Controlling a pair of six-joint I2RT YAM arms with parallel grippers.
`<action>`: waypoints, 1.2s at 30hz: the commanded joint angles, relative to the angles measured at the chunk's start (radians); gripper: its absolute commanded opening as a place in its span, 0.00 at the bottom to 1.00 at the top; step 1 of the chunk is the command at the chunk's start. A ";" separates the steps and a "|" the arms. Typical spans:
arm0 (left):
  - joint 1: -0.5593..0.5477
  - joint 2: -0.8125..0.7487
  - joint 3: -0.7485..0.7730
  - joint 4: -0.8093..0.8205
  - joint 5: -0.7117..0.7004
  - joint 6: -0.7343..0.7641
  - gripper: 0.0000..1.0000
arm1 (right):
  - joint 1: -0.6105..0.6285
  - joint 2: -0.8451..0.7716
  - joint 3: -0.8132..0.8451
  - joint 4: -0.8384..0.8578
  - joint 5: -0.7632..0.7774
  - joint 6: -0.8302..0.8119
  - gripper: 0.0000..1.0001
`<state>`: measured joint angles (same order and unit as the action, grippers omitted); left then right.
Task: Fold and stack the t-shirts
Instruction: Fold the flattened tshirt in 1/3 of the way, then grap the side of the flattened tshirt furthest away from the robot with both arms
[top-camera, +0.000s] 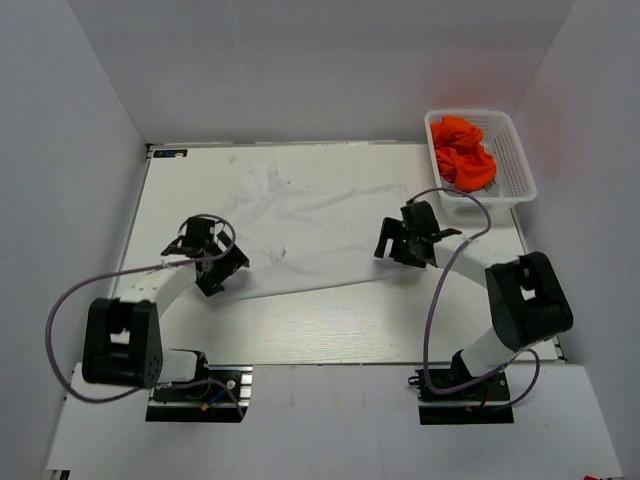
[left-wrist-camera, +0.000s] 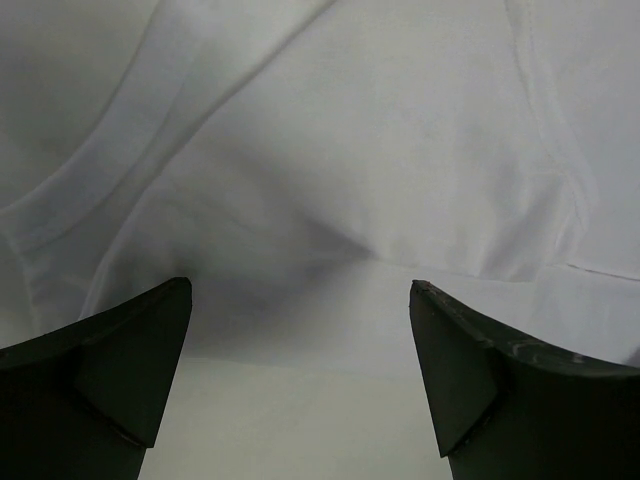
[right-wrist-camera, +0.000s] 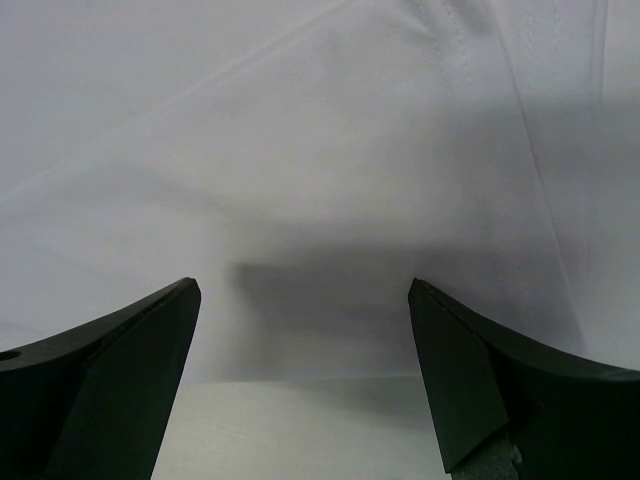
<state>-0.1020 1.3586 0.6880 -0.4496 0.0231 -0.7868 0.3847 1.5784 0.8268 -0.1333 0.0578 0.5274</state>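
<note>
White thin-cloth short-sleeved t-shirt (top-camera: 310, 220) lies spread out on the white tabletop (top-camera: 350, 325), roughly mid-table. It is wrinkled, esp. toward the far left. Its near hem runs across the table between the two arms.

Bright orange t-shirts (top-camera: 465, 160) sit bunched in a white plastic lattice basket (top-camera: 518, 160) at the far right corner, well apart from the white shirt.

L gripper (top-camera: 212, 255) sits at the near-left end of the white shirt's hem, fingers spread wide, nothing between them. In the L wrist view we see the cloth edge crossing just ahead of the fingertips, w/ bare table on the near side.

R gripper (top-camera: 410, 238) is at the near-right end of the same hem, fingers likewise spread wide, nothing pinched. The R wrist view shows the hem ahead of the tips and a seam line running up the right side.

We cannot tell whether either gripper's tips touch the cloth or the table.
</note>
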 joint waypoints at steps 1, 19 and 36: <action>0.002 -0.180 -0.030 -0.130 -0.015 -0.046 1.00 | 0.028 -0.101 -0.037 -0.066 -0.001 -0.044 0.91; 0.013 0.537 0.920 -0.020 -0.181 0.208 1.00 | -0.036 0.185 0.530 -0.130 0.188 -0.084 0.91; -0.007 1.103 1.433 0.170 -0.077 0.537 0.88 | -0.141 0.575 0.975 -0.261 0.183 -0.262 0.91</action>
<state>-0.1051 2.4882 2.0926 -0.3676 -0.0891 -0.2958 0.2600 2.1216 1.7405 -0.3592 0.2333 0.3031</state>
